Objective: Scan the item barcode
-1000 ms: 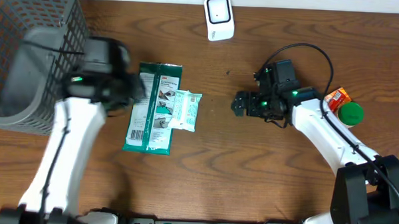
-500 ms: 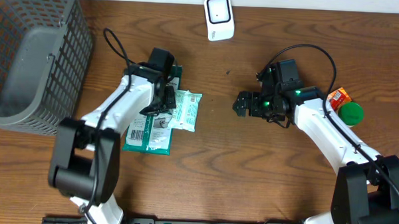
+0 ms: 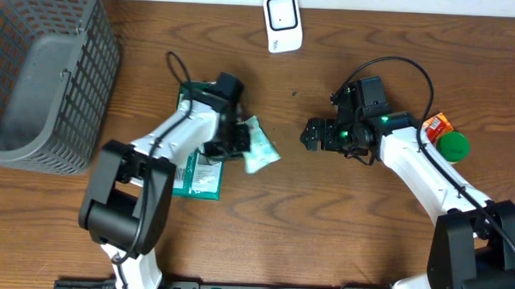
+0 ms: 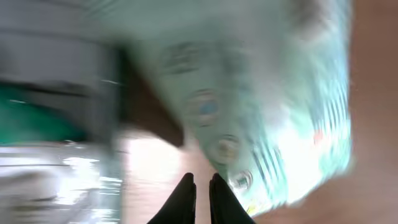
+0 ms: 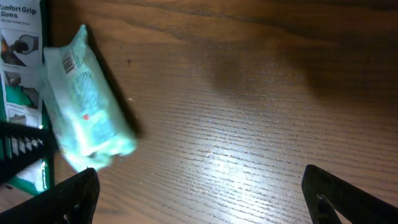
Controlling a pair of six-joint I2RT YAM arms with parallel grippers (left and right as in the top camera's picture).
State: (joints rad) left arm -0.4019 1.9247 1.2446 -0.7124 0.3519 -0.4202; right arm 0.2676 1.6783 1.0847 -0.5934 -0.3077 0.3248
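Observation:
The item, a pale green wipes packet (image 3: 261, 148), lies tilted on the wood just right of the green glove package (image 3: 190, 173). In the right wrist view the packet (image 5: 87, 106) shows a small barcode near its upper end. My left gripper (image 3: 238, 142) sits against the packet's left side. In the blurred left wrist view the left gripper (image 4: 200, 182) is shut, bare table shows in the slit, and the packet (image 4: 273, 112) lies just beside the fingertips. My right gripper (image 3: 309, 133) hovers open to the right, and its right wrist view (image 5: 202, 196) shows only wood between the jaws. The white scanner (image 3: 281, 23) stands at the back.
A grey wire basket (image 3: 37, 68) fills the back left corner. An orange and green object (image 3: 445, 139) lies at the right beside my right arm. Bare wood separates the packet from my right gripper.
My left arm swung right across the glove package to the packet. The packet slid right and turned to a tilt. My right arm stayed still.

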